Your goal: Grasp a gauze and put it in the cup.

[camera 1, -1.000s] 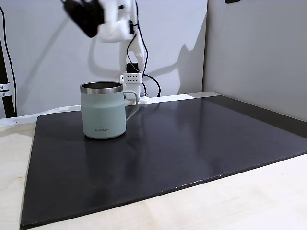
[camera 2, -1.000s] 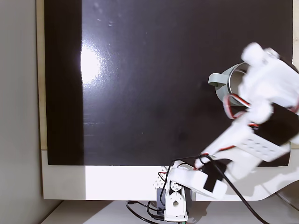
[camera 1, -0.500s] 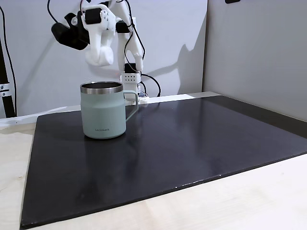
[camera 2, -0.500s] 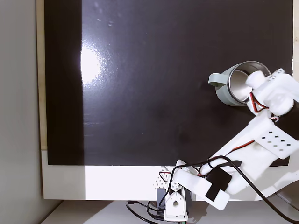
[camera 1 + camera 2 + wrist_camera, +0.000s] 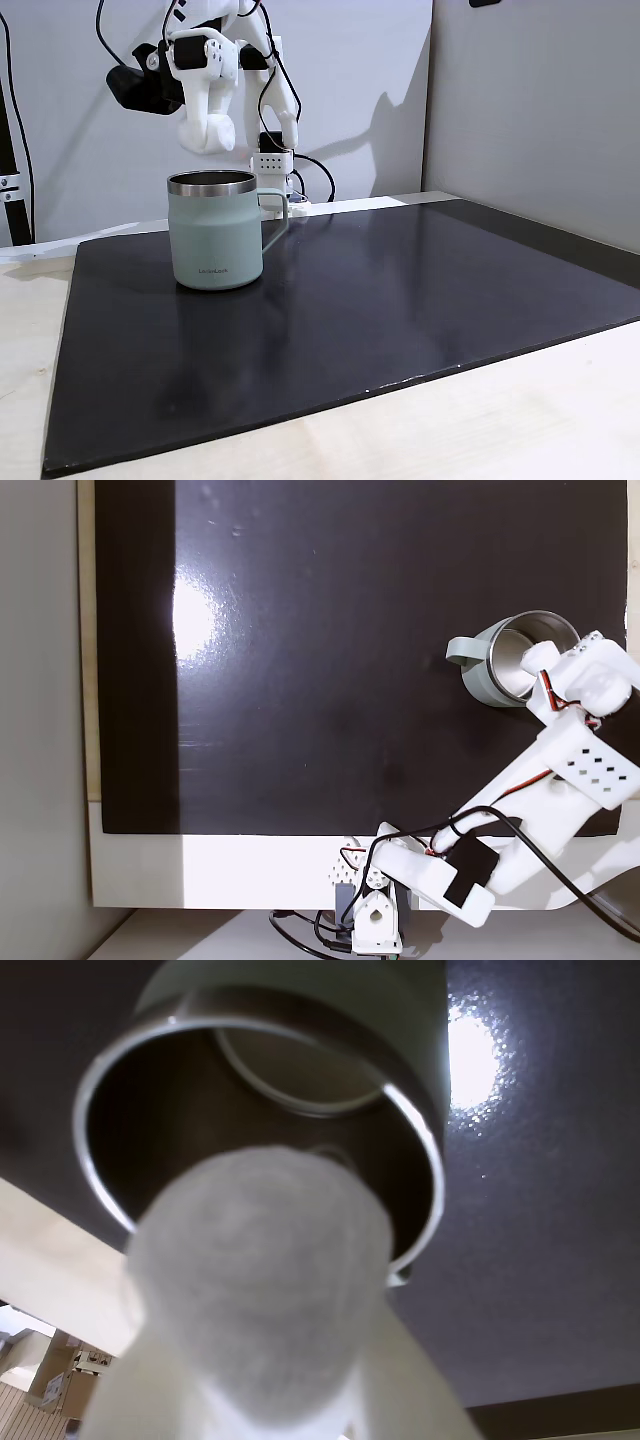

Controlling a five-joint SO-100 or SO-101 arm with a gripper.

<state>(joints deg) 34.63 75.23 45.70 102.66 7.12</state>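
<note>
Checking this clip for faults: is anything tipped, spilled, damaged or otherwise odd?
Nothing stands out. The cup stands upright on the dark mat, with no spill visible. The gripper hangs above its rim, jaws shut on the gauze.

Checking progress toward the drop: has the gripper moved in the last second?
Yes. In a fixed view the gripper has come down toward the cup rim, holding the gauze.

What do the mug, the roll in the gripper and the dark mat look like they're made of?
The cup: probably steel, with a matte sage coating and a bare shiny rim and interior. The gauze: soft white woven fabric with a fuzzy surface. The mat: black and glossy, reflecting the lamp; possibly plastic or coated board.
</note>
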